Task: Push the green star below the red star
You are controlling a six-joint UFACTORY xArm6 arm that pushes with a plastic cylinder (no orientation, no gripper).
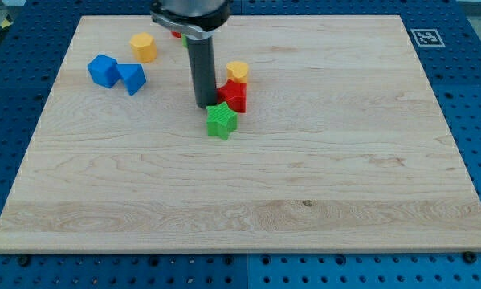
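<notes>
The bench (320, 185) is a pale wooden board on a blue perforated base (473, 96). A green star (221, 120) lies near its middle, touching the red star (234, 95) just above and to the view's right of it. A yellow heart (238, 71) touches the red star's top. At the upper left lie a yellow block (144, 46), a blue cube (103, 71) and a blue triangle (132, 78), the two blue ones touching.

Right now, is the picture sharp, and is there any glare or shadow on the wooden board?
Camera view: even, soft light, no strong glare on the pale wooden board; the green star block and red star block look sharp, with faint shadows; my tip shows clearly beside them.
</notes>
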